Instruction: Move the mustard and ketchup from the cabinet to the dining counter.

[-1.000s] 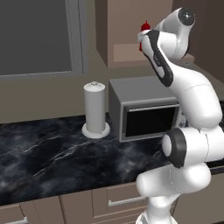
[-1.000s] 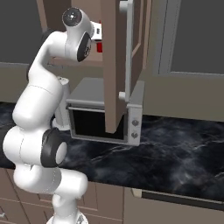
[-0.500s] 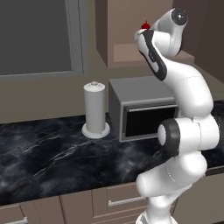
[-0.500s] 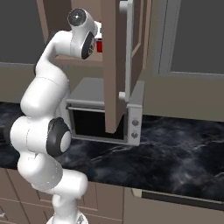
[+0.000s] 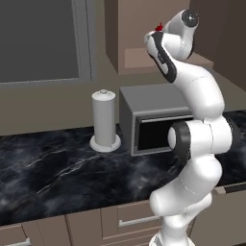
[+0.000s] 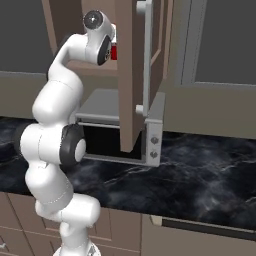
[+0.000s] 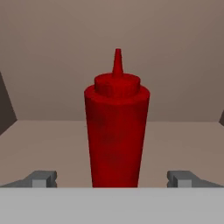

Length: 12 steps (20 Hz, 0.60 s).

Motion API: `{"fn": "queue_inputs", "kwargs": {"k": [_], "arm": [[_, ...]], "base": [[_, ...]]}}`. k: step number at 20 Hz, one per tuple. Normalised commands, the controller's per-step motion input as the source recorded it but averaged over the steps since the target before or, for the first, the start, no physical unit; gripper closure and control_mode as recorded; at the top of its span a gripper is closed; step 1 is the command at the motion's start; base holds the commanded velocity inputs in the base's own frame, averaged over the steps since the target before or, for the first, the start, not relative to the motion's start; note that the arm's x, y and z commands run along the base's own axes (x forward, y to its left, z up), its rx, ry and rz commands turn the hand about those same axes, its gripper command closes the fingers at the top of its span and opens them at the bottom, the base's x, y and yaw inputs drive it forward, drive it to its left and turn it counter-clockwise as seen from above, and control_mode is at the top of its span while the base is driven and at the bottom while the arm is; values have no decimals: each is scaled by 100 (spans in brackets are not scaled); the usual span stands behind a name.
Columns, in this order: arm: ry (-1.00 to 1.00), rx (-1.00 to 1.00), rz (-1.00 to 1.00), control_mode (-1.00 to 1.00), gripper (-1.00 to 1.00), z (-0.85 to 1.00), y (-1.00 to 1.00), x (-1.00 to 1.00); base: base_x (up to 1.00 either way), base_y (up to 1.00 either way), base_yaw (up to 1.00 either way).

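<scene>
In the left base view, a grey window panel (image 5: 38, 41) is being shown at about ten o'clock. A white paper towel roll (image 5: 104, 120) is being kept upright on the black marble worktop (image 5: 57, 168), just to the nine o'clock side of the grey microwave (image 5: 149, 122). The white arm is being raised from five o'clock up to one o'clock, where the hand is being held at the open cabinet (image 5: 139, 33). A small piece of the ketchup (image 5: 158, 27), its red top, is being glimpsed just beside the hand at its eleven o'clock. Below the worktop, brown drawer fronts (image 5: 129, 218) are being shown along six o'clock.

In the right base view, the arm is being shown rising from seven o'clock to eleven o'clock. A red patch of the ketchup is being seen right next to the hand at its three o'clock, against the edge of the opened cabinet door (image 6: 132, 75). The door's grey bar handle (image 6: 145, 55) is being shown running upright at twelve o'clock. The microwave is being partly hidden behind the door.

In the hand view, the gripper (image 7: 113, 179) is being held with its fingers wide apart, one fingertip (image 7: 41, 178) at seven o'clock and the other at five o'clock. The ketchup is being seen standing upright on the pale cabinet shelf (image 7: 183, 144), centred between the two fingertips and beyond them, its pointed cap at twelve o'clock. No contact between fingers and bottle is being shown.
</scene>
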Motion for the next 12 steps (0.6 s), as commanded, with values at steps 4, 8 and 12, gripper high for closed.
{"fn": "queue_inputs", "kwargs": {"k": [4,8,12], "arm": [[4,0,0,-100,-100,-1,-2,32],[4,0,0,-100,-100,-3,-4,25],[1,0,0,-100,-100,-4,-3,24]], "base": [[0,0,0],[0,0,0],[0,0,0]]}}
